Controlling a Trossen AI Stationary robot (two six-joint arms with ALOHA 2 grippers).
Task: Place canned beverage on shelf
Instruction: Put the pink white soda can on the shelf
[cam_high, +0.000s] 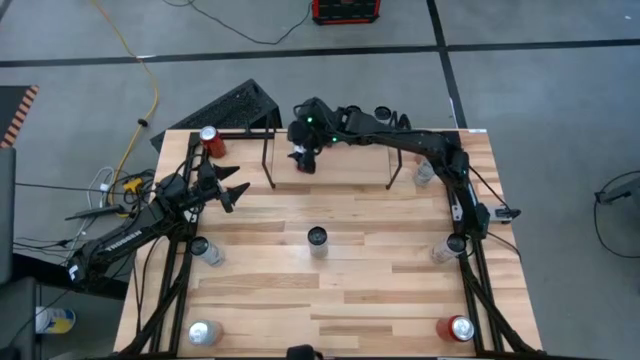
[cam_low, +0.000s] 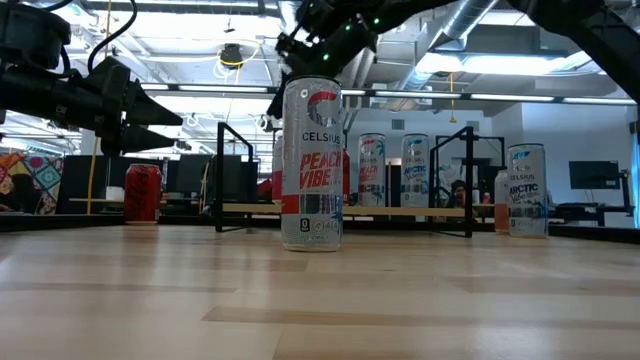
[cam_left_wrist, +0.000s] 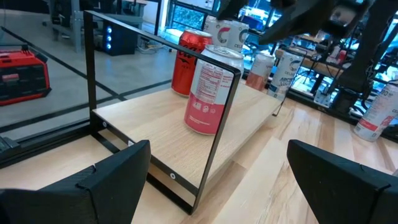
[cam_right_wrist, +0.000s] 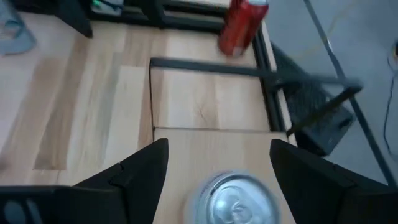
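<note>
At far edge: shelf (cam_high: 330, 165) stood on the desk (cam_high: 380, 290).
Can (cam_right_wrist: 235, 198): upright on shelf board, beneath right hand (cam_right_wrist: 219, 163).
Right hand: wide, straddling can, not gripping.
Left hand (cam_high: 228, 190): wide, empty, near left edge.
Handling: likely rigid, smooth, slippery, dentable; grip mid-body.

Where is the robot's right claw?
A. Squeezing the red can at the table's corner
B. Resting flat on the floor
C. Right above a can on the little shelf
C: in the right wrist view the right claw is open over a can on the shelf; its fingers straddle the can top.
</note>
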